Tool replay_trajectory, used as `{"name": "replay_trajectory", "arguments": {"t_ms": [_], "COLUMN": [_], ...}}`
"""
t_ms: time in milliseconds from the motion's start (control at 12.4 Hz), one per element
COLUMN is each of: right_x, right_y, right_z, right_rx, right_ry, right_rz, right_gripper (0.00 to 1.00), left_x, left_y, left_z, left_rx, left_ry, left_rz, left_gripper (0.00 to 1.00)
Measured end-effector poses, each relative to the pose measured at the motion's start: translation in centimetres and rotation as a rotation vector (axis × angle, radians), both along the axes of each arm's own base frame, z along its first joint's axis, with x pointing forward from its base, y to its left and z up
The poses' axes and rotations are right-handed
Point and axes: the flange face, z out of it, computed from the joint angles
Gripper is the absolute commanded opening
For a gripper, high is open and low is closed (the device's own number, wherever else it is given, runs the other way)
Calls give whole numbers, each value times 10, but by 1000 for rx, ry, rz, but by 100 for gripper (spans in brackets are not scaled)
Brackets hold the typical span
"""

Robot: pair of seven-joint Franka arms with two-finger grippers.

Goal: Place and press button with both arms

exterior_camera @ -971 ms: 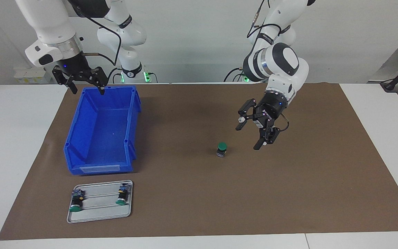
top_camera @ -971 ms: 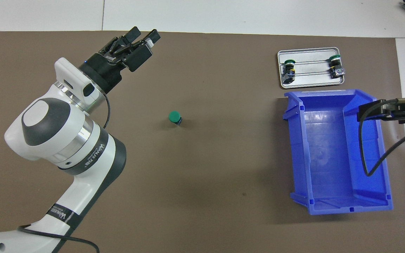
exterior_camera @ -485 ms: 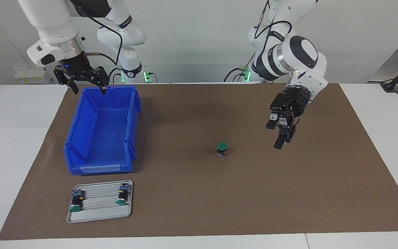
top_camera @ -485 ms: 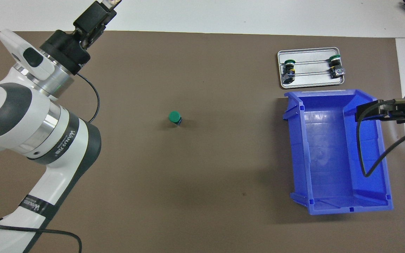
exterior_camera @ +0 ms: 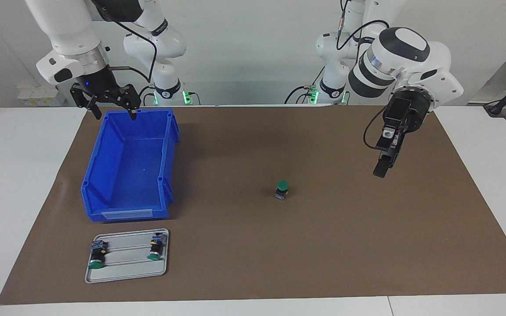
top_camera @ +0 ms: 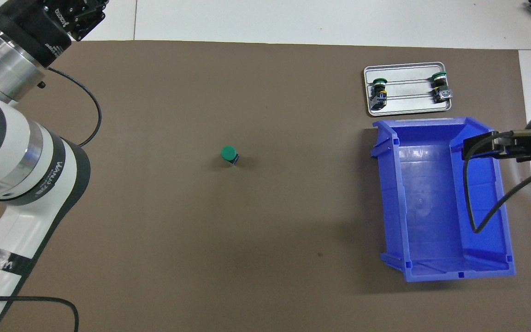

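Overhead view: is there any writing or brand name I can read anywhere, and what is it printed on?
"WAN...": white letters on the left arm's black band; the rest is too blurred.
Left arm's black wrist: white lettering, too blurred to read.
Blue bin's label strip: nothing readable.

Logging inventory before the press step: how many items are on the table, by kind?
Green-capped push-button switches: 3, one upright on the brown mat, two lying on the metal tray
Metal tray: 1
Blue bin: 1
Total: 5

The left claw [exterior_camera: 380,169] has drawn away from the button [exterior_camera: 282,189].
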Motion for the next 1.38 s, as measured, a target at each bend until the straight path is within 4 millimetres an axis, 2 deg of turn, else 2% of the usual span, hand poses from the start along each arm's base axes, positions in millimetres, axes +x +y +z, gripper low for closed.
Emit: {"name": "replay_trajectory", "arguments": {"t_ms": [162, 404, 647, 890, 1052, 1213, 1375], "right_x": [-1, -2, -2, -2, -2, -2, -2], "right_y": [15, 36, 39, 39, 39, 39, 39], "right_z": [0, 1, 1, 1, 1, 1, 1], "right_rx": [0, 0, 0, 0, 0, 0, 0], "right_ry": [-3, -12, -13, -14, -14, -14, -14], "right_rz": [-6, -18, -22, -22, -22, -22, -23], "right_gripper": [100, 100, 100, 100, 100, 100, 100], "left_x": [0, 0, -2, -12, -22, -39, -52], "left_y": [-8, -19, -28, -49, -77, -118, -141], "left_z": [16, 24, 19, 13, 7, -4, -19], "left_rx": [52, 193, 416, 681, 853, 1036, 1155], "left_ry": [20, 55, 72, 78, 57, 34, 37], "left_rz": [-59, -180, -332, -455, -516, -596, -673], "left_gripper": [86, 86, 83, 83, 82, 78, 72]}}
